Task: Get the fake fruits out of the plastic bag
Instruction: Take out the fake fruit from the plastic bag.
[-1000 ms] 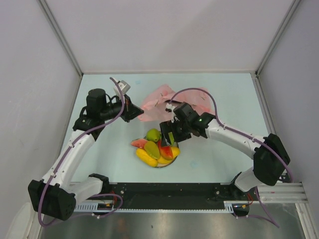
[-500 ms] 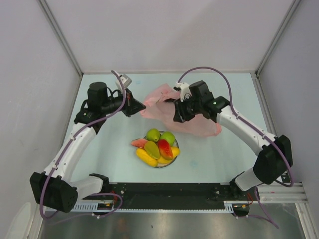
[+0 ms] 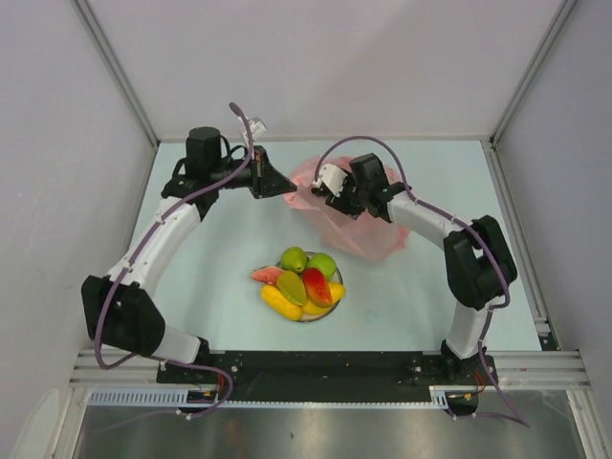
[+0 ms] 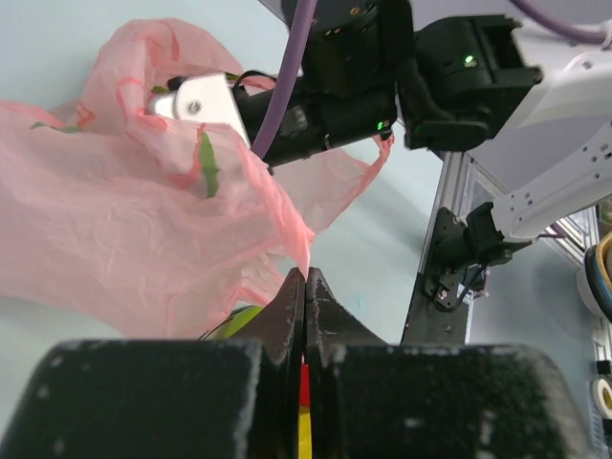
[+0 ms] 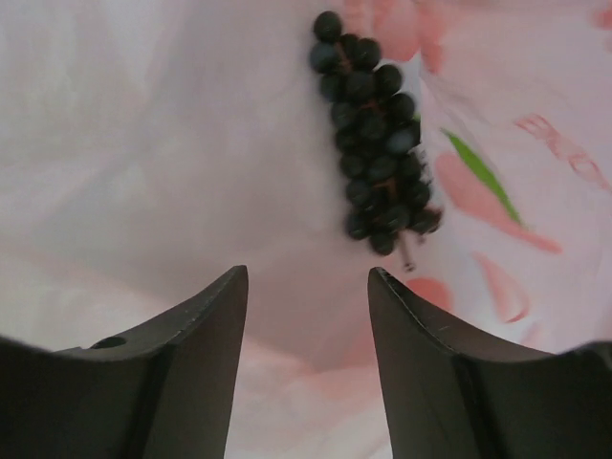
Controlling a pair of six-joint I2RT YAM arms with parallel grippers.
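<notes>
The left gripper (image 4: 304, 284) is clamped on the edge of the bag (image 4: 115, 229). The right gripper (image 5: 306, 306) sits inside it, jaws apart, grapes (image 5: 375, 134) lying just ahead, untouched.

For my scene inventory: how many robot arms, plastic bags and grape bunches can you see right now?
Arms: 2
Plastic bag: 1
Grape bunch: 1
Total: 4
</notes>
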